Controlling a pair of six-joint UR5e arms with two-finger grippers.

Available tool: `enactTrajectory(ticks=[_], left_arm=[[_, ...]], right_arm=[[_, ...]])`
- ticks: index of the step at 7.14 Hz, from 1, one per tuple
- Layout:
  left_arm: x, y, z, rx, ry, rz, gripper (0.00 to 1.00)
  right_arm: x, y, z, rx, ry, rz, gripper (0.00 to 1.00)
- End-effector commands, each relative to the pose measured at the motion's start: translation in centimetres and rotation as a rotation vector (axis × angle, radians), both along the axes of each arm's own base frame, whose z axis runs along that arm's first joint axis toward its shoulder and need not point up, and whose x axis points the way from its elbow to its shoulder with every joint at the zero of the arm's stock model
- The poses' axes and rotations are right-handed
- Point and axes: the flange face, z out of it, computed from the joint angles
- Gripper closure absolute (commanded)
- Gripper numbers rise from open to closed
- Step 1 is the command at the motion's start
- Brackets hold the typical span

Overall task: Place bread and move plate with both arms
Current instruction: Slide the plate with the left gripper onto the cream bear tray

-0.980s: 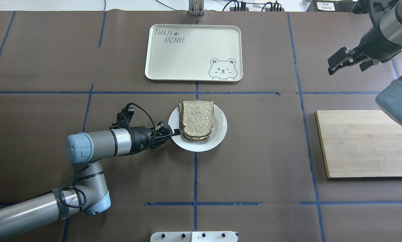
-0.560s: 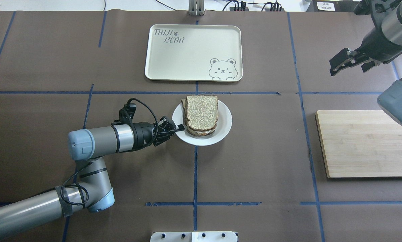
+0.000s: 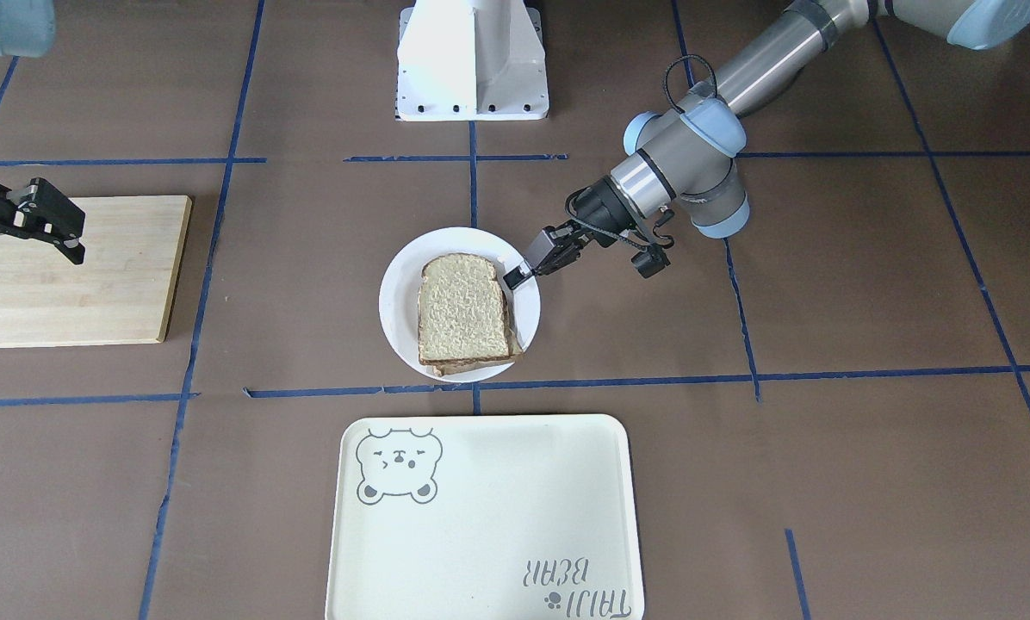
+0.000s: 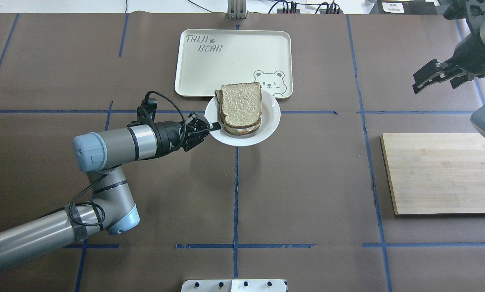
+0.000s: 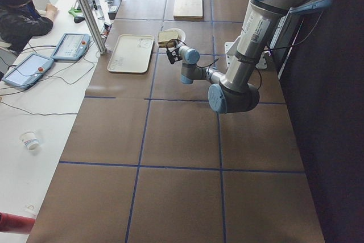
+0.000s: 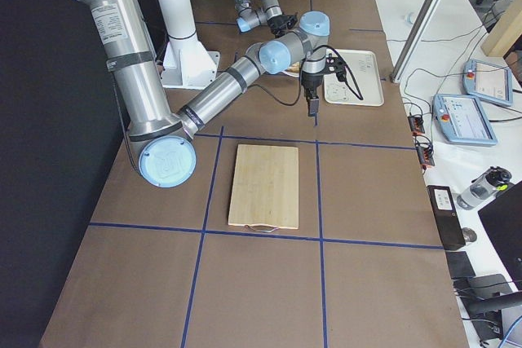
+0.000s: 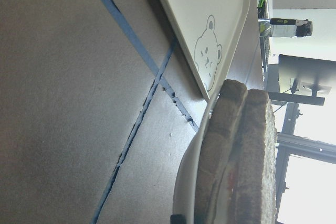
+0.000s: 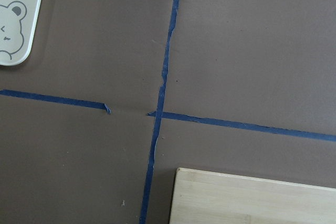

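The small white plate (image 4: 267, 125) carries a stack of bread; the top slice of bread (image 4: 241, 101) shows its pale, rough face. My left gripper (image 4: 214, 127) is shut on the plate's left rim and holds it up, with its far edge over the near edge of the bear-print tray (image 4: 210, 69). In the front-facing view the left gripper (image 3: 515, 277) pinches the plate (image 3: 399, 301) beside the bread (image 3: 462, 310). The left wrist view shows the bread (image 7: 257, 156) edge-on on the plate (image 7: 189, 182). My right gripper (image 4: 434, 87) is open and empty at the far right, but at the far left in the front-facing view (image 3: 20, 263).
A wooden cutting board (image 4: 441, 174) lies at the right, below the right gripper; it also shows in the right wrist view (image 8: 252, 198). The tray (image 3: 480, 517) holds nothing. The white pedestal (image 3: 472, 60) stands at the robot's side. Blue tape lines cross the brown table cover.
My left gripper has carried the plate with the bread forward, towards the tray, and its far edge now overlaps the tray. My right arm has drawn back to the right.
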Motion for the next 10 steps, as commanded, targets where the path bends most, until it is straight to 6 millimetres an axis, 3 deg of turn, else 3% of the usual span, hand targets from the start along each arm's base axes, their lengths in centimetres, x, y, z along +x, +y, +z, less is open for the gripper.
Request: enactTrajectory(ticks=[1, 2, 4, 5, 9, 10], left_arm=[[-0.1, -6.9, -4.1, -0.076, -0.119, -0.085, 1.0], [1.2, -10.0, -4.4, -0.11, -0.156, -0.132, 1.0], [3.9, -13.7, -2.2, -0.17, -0.236, -0.181, 1.0], [5.2, -14.7, -2.2, -0.186, -0.259, -0.182, 1.0], [7.1, -16.5, -1.5, -0.243, -0.292, -0.227, 1.0], [7.0, -16.6, -1.4, -0.244, -0.294, -0.224, 0.93]], right_arm=[[2.2, 0.1, 1.2, -0.011, -0.017, 0.001, 0.0], [2.5, 0.0, 1.2, -0.013, -0.02, 0.005, 0.0], [3.0, -0.2, 1.2, -0.015, -0.021, 0.015, 0.0], [2.9, -0.3, 1.3, -0.016, -0.02, 0.015, 0.0], [2.9, -0.6, 1.6, -0.021, -0.015, 0.017, 0.0], [2.9, -0.6, 1.6, -0.021, -0.015, 0.017, 0.0]])
